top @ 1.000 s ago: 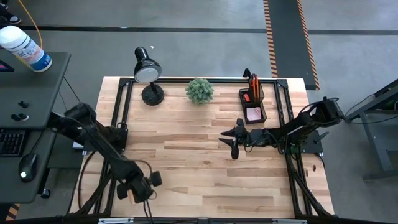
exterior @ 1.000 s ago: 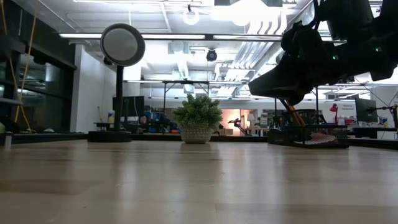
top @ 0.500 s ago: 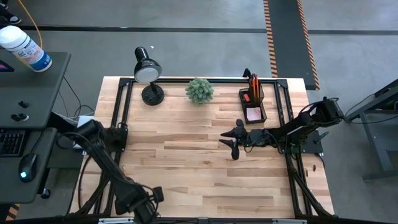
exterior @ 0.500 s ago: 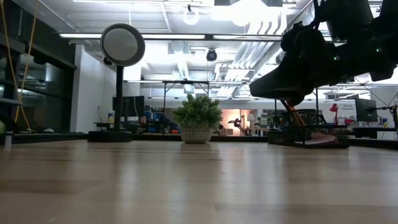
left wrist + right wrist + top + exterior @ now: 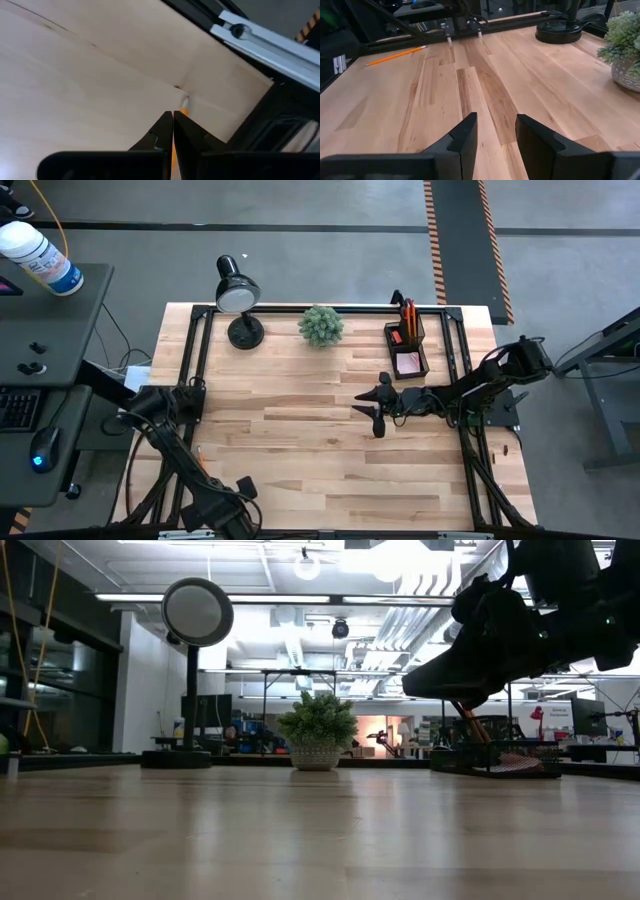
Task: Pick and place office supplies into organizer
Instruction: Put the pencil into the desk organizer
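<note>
The black mesh organizer point(image 5: 407, 346) stands at the table's far right. Orange pencils point(image 5: 408, 313) are upright in its cup, and a pink sticky-note pad point(image 5: 408, 363) lies in its tray. My right gripper point(image 5: 368, 408) hovers open above the table just left of the organizer, with nothing between its fingers point(image 5: 495, 120). One orange pencil point(image 5: 197, 457) lies flat on the table near the left edge. My left gripper point(image 5: 238, 492) is shut at the near left corner. In the left wrist view the pencil's tip point(image 5: 184, 103) shows just beyond the shut fingertips point(image 5: 173, 116).
A black desk lamp point(image 5: 238, 298) and a small green plant point(image 5: 321, 325) stand along the far edge. Black frame rails point(image 5: 195, 360) run along the table's left and right sides. The wooden middle of the table point(image 5: 300, 430) is bare. The lone pencil point(image 5: 395, 56) also shows in the right wrist view.
My left arm has drawn back toward the table's near left corner, and its gripper has moved toward the near edge. This has uncovered the orange pencil lying near the left edge.
</note>
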